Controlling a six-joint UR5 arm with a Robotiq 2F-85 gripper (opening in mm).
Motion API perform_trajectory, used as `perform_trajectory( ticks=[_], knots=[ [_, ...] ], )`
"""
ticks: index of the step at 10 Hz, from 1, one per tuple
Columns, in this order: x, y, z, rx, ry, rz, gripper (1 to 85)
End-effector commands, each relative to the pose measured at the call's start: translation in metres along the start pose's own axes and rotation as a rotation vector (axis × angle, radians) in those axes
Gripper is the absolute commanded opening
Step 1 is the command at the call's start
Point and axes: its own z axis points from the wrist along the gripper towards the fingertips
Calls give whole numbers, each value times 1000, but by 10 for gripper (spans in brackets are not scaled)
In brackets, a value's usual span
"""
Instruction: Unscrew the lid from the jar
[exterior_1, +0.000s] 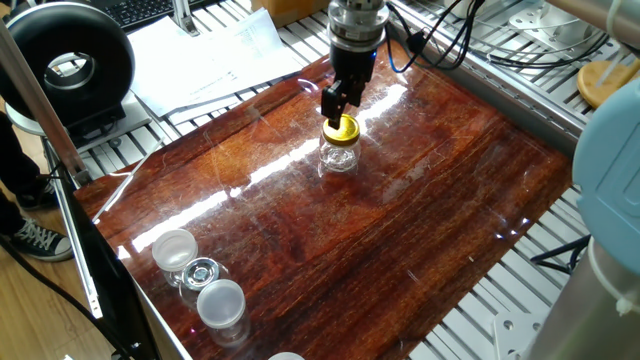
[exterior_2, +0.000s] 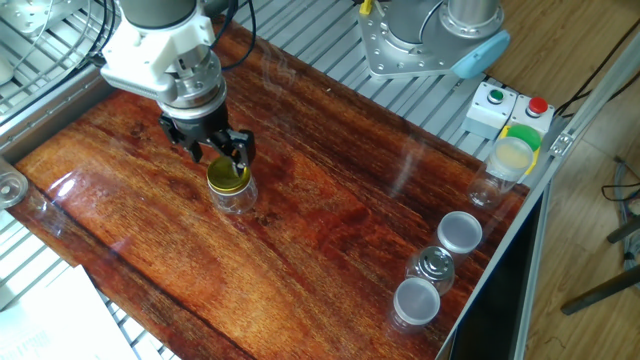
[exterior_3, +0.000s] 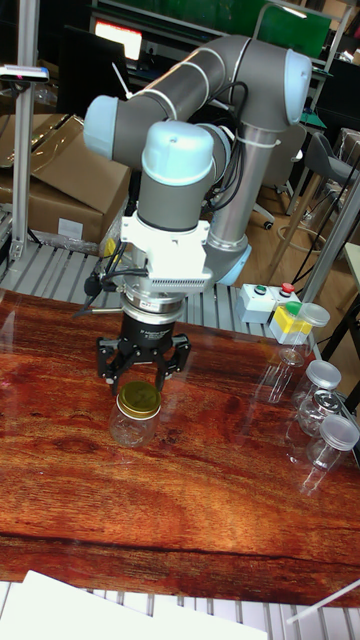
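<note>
A small clear glass jar (exterior_1: 338, 157) (exterior_2: 236, 195) (exterior_3: 135, 425) stands upright on the dark wooden table top (exterior_1: 400, 230), toward its far side. The yellow-gold lid (exterior_1: 341, 128) (exterior_2: 227, 177) (exterior_3: 138, 402) sits on the jar's neck. My gripper (exterior_1: 338, 105) (exterior_2: 218, 155) (exterior_3: 142, 368) hangs straight over the lid, pointing down. Its fingers (exterior_3: 105, 362) are spread wider than the lid, with the tips at about the lid's top and not clamped on it.
Clear cups with white lids (exterior_1: 175, 250) (exterior_2: 460, 232) (exterior_3: 325, 375) cluster at one table corner. A button box (exterior_2: 510, 105) and a yellow box with a green button (exterior_2: 515, 158) stand at the edge. Papers (exterior_1: 215, 60) and a black round device (exterior_1: 70, 65) lie beyond the table.
</note>
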Motion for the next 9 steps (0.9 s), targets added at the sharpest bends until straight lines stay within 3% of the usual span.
perform_trajectory(
  ticks=[1,9],
  knots=[
    [-1,9,1,-36,-3,4,700],
    [2,11,13,-35,10,-1,730]
  ],
)
